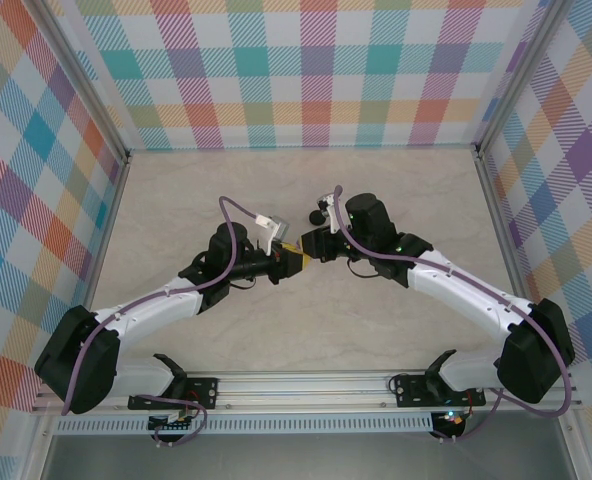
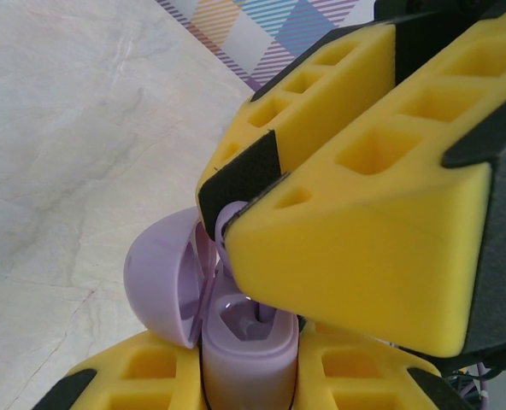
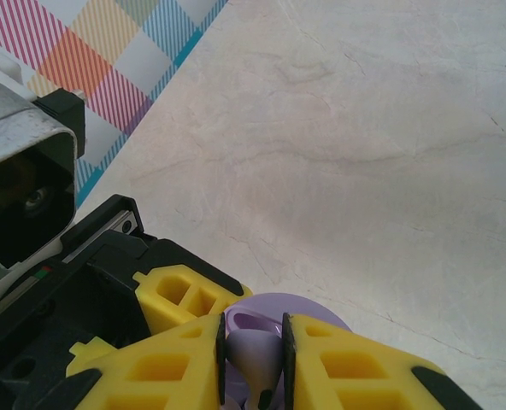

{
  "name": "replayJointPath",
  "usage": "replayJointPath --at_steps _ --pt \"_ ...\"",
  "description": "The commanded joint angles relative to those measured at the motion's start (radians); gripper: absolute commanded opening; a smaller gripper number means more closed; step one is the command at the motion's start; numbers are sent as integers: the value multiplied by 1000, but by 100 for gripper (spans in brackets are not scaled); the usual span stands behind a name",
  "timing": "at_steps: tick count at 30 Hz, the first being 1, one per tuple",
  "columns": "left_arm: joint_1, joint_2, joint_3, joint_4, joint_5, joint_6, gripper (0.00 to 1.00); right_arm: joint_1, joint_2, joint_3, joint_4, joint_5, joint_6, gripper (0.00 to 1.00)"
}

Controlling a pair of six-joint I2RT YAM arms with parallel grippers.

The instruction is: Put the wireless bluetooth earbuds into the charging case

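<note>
Both arms are meeting at the centre of the worktop (image 1: 276, 190), with the left gripper (image 1: 292, 260) and the right gripper (image 1: 310, 246) sitting tip to tip in the middle of the top view.

Left wrist view: the left gripper (image 2: 249, 380) is clamping the pale lavender charging case (image 2: 244, 363) between its yellow fingers (image 2: 125, 380) at the bottom of the frame. The case is standing open, its rounded lid (image 2: 159, 282) swinging out towards the left. One moulded well is showing in the base.

The right gripper (image 2: 236, 212) is reaching in from the upper right, its fingers pressing together on a lavender earbud (image 2: 226, 222). The earbud is hanging just above the open base, close to the hinge side. I cannot tell whether it is touching the case.

Right wrist view: the right gripper (image 3: 253, 346) is pinching the same earbud (image 3: 255, 359) at the bottom centre, and the lavender case (image 3: 308, 306) is showing just behind it. A yellow finger (image 3: 185, 295) of the left gripper is lying just left of the case.

A small dark item (image 1: 319, 213) is lying on the worktop just above the grippers in the top view; it is too small to identify.
</note>
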Motion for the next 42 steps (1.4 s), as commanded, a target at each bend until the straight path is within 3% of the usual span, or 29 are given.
replayJointPath --at_steps 1,8,20,33,42 --pt "-12 -28 27 27 -6 -9 0 7 -26 -12 11 -25 -21 25" --pt "-12 -31 23 24 2 3 0 6 -25 -8 4 -30 -21 28" --pt "-11 -38 16 9 -3 16 0 8 -50 -3 -10 -18 -13 43" --pt "-10 -110 -9 -19 1 75 0 -31 -119 -16 -108 149 -5 42" --pt "-10 -123 6 -9 91 117 0 -175 -161 -90 -88 -21 21 37"
